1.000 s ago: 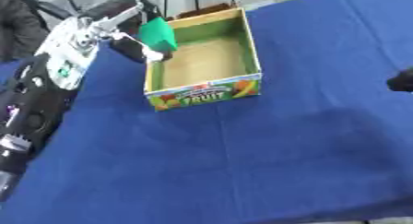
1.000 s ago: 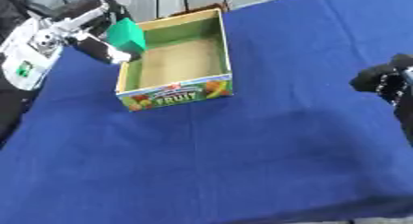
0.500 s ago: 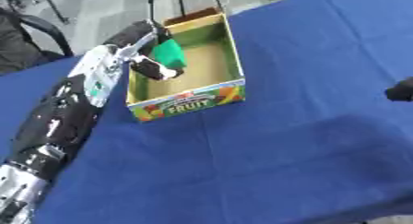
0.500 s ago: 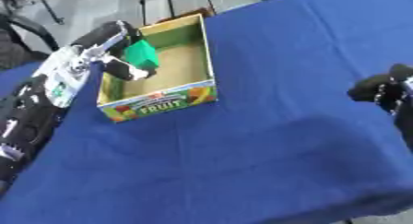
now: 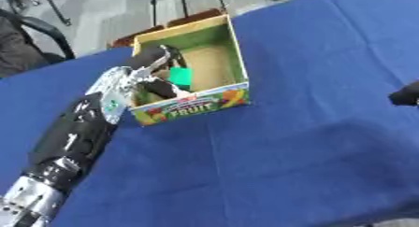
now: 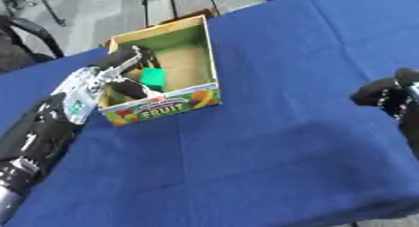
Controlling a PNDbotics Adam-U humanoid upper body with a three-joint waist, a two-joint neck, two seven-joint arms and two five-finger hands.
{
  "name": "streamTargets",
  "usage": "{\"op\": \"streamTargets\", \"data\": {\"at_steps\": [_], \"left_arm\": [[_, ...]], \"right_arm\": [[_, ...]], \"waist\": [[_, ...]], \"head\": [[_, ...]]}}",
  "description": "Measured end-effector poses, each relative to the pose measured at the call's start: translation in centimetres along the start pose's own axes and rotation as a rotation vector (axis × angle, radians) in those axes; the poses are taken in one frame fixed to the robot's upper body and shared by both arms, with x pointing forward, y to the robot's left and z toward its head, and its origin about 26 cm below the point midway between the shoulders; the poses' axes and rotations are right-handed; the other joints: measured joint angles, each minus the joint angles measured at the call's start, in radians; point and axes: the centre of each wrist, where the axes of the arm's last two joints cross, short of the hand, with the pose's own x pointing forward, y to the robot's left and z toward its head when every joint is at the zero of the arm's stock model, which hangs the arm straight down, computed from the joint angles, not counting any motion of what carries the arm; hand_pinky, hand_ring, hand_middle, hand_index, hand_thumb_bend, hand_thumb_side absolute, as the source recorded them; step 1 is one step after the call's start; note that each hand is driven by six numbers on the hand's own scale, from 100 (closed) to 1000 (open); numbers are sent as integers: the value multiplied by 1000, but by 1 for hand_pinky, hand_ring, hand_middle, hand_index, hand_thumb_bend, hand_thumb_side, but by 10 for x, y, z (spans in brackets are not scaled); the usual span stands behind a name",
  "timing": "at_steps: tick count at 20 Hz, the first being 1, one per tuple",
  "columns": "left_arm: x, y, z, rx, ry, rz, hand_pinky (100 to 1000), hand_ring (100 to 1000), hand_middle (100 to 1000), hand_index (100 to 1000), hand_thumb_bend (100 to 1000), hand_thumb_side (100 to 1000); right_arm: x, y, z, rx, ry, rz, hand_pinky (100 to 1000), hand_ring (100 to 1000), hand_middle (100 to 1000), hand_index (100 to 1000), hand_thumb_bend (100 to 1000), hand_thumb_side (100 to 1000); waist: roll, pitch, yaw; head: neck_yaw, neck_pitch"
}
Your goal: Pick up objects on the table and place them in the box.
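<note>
Near the bench's (image 5: 311, 142) far left corner, my left hand (image 5: 155, 74) releases a green object (image 5: 180, 75) inside the box (image 5: 233, 48) marked "FRUIT"; my right hand (image 6: 385, 94) rests curled, holding nothing, at the right edge.

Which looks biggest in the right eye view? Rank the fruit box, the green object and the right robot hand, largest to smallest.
1. The fruit box, clearly the largest.
2. The right robot hand, at the right edge and partly cut off; it may sit nearer the camera, so its rank is less sure.
3. The green object, smallest, inside the box at the left robot hand.
</note>
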Motion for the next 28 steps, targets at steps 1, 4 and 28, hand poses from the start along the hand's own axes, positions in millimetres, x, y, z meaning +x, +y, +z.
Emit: {"op": "streamTargets", "data": {"at_steps": [1, 4, 28], "left_arm": [[0, 0, 0, -1, -4, 6, 754, 748, 786, 953, 1000, 743], [2, 2, 1, 14, -29, 26, 769, 766, 805, 961, 1000, 850], [55, -4, 154, 531, -326, 984, 606, 637, 680, 842, 782, 843]], "right_arm": [[0, 0, 0, 0, 0, 0, 750, 685, 570, 633, 100, 981], [1, 0, 0, 0, -3, -2, 750, 686, 570, 633, 100, 975], [18, -4, 13, -54, -74, -48, 751, 691, 582, 646, 100, 903]], "waist": [[-3, 0, 3], [-12, 0, 12], [-85, -38, 235]], "head": [[0, 0], [1, 0], [-95, 61]]}}
